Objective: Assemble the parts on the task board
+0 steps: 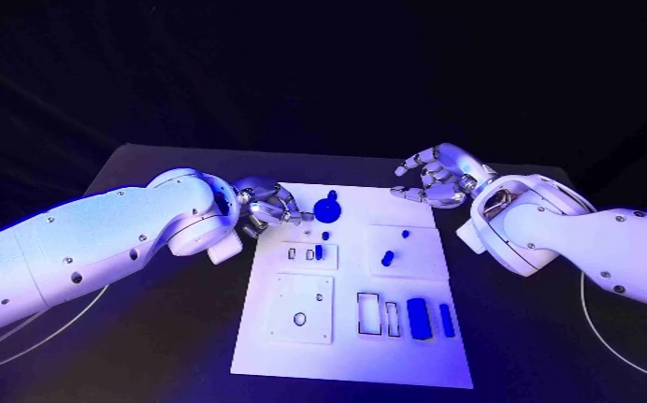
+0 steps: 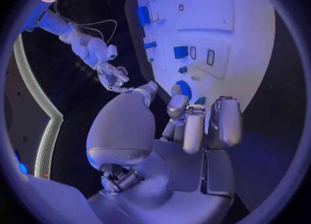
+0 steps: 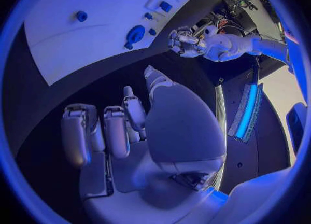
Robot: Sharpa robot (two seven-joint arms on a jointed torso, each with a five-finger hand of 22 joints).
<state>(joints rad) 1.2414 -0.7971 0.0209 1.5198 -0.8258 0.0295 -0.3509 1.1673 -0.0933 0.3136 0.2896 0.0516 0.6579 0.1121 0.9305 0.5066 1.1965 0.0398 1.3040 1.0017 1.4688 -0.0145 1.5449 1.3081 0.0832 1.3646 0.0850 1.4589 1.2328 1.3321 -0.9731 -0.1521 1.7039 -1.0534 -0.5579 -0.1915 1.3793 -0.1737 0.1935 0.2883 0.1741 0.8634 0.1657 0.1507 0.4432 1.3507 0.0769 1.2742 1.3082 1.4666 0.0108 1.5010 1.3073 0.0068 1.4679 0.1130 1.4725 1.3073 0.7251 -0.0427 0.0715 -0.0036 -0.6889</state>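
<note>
- Task board: flat white plate lying in the middle of the black surface, smooth and matte, carrying raised square panels with slots and round holes.
- Parts: small blue pieces of hard, moulded look. A round knob-like part sits near the board's far edge, a short peg lies on the right-hand panel, and two upright blue blocks stand in the near row beside empty rectangular slots.
- Left hand: silver, at the board's far left corner, just beside the round part; fingers curled inward with nothing seen between them.
- Right hand: at the board's far right corner, fingers loosely bent and apart, holding nothing.
- Step in hand: judged an approach to a pick, most likely the round part by the left hand; several slots are unfilled, so assembly seems early.
- Next move: calls for spreading the fingers, lowering over the part and pinching its narrow stem squarely, since smooth plastic may slip.
</note>
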